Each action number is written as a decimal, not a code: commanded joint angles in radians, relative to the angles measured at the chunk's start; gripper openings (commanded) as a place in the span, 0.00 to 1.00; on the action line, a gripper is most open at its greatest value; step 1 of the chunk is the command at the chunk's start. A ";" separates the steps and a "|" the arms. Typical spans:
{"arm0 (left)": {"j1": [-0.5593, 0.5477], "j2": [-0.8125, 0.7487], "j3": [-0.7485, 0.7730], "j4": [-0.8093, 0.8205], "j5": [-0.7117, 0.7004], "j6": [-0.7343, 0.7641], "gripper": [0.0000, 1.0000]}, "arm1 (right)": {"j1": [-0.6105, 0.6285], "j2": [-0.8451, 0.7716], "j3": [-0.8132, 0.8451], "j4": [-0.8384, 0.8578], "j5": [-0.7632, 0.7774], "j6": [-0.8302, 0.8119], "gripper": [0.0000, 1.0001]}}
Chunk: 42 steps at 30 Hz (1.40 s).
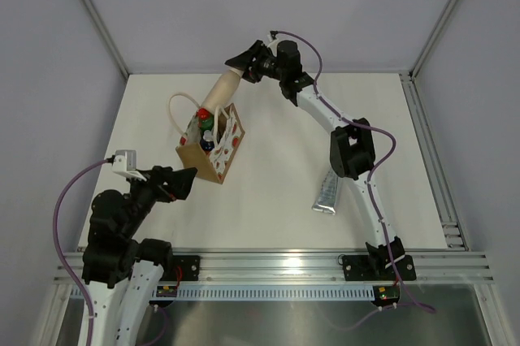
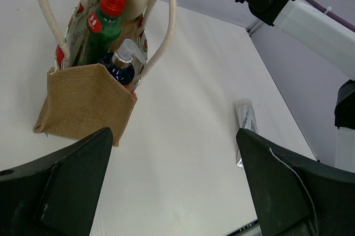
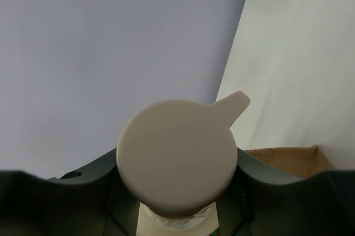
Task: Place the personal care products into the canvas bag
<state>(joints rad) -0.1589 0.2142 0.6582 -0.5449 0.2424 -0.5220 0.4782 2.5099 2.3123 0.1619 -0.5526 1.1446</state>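
**Beige bottle tilted at canvas bag mouth**

The left gripper is spread wide just short of the bag's near corner. The silver-grey squeeze tube is seen lying flat on the table, well apart. Beyond, the beige bottle is clamped by the right gripper

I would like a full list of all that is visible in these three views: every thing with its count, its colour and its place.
tan canvas bag with white rope handles: 1, tan and white with red marks, standing on the table.
beige round-shouldered bottle: 1, beige, tilted, lower end at the bag's opening.
green bottle with red cap: 1, green and red, inside the bag.
dark blue bottle with silver pump: 1, blue, inside the bag.
silver-grey squeeze tube: 1, silver, lying on the table.
white table: 1, white.
left gripper: 1, black, open, beside the bag.
right gripper: 1, black, holding the beige bottle.
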 commanded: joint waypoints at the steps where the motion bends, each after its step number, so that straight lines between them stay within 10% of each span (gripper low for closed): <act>1: 0.004 -0.028 -0.012 0.059 0.034 -0.010 0.99 | -0.015 -0.177 -0.005 0.137 -0.064 0.044 0.00; 25: 0.004 -0.104 -0.032 0.022 0.037 -0.004 0.99 | 0.000 -0.217 -0.128 0.090 -0.121 -0.105 0.00; 42: 0.004 -0.121 -0.037 0.011 0.031 0.008 0.99 | 0.065 -0.227 -0.024 -0.024 -0.041 -0.537 0.00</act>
<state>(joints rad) -0.1589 0.0925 0.6273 -0.5602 0.2543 -0.5262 0.5148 2.3760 2.2086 0.0624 -0.6357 0.7059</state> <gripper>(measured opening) 0.987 0.534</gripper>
